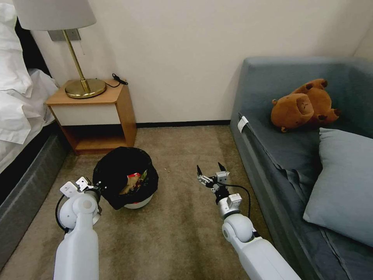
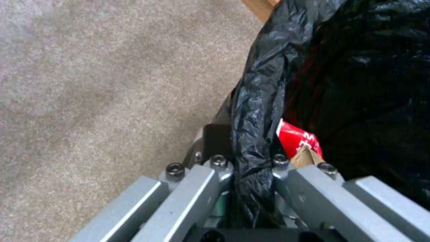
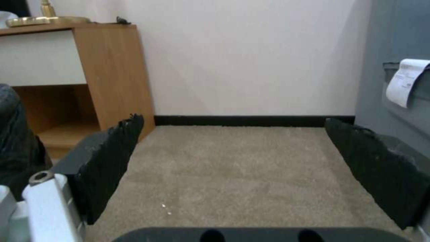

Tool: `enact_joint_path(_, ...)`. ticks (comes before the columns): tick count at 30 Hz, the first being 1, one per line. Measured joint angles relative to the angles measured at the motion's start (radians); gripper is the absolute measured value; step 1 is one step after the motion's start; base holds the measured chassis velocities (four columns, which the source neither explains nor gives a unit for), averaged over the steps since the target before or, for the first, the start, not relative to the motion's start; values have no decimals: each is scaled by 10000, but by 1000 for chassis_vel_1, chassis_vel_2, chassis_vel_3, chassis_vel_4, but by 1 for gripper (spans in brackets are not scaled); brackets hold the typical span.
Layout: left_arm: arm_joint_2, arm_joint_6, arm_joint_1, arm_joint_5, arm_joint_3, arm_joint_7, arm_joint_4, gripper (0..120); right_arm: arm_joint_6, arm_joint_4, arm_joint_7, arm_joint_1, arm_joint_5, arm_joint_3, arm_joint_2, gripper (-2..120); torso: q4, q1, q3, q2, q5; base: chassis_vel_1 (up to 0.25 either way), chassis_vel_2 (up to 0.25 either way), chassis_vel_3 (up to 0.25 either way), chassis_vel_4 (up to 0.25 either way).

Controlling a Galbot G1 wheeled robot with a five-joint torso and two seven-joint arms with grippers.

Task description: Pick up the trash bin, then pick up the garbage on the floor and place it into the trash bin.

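The trash bin (image 1: 136,201) stands tilted on the carpet (image 1: 182,229) in front of the nightstand (image 1: 93,112), with its black bag (image 1: 116,171) hanging over the rim. The left tool (image 2: 251,168) is at the bin's near-left edge, and in the left wrist view its fingers are closed on the rim with the bag plastic pinched between them. So the bin is held by the left arm and leans a little toward the robot's right.

Inside the bin I can see some garbage: a red-white snack wrapper (image 1: 134,177) and a piece of brown paper (image 2: 304,158) close to the gripped rim. I see a few tiny white scraps on the carpet to the right of the bin.

The right tool (image 1: 211,171) hangs above the carpet, to the right of the bin and well apart from it, between the bin and the grey sofa (image 1: 272,155). Its two fingers are spread wide and hold nothing; the right wrist view looks between them at the carpet and the wall.

The relation that matters is this: the bin's opening lies to the left of the free right tool, and it faces up and slightly toward that side. I judge that the right arm is the one to bring any further piece, and it must travel leftward over the rim.
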Motion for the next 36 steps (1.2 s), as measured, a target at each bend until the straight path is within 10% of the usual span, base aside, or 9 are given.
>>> enact_joint_path(29, 159, -395, -564, 364, -278, 498, 1236, 1, 236, 29, -157, -245, -194, 250, -8, 100, 0, 0, 0, 0, 0, 0, 0, 0, 0)
enact_joint_path(36, 163, -415, -578, 380, -278, 551, 1297, 23, 250, 21, -219, -258, -202, 293, -9, 100, -1, 0, 0, 1, 1, 0, 0, 0, 0)
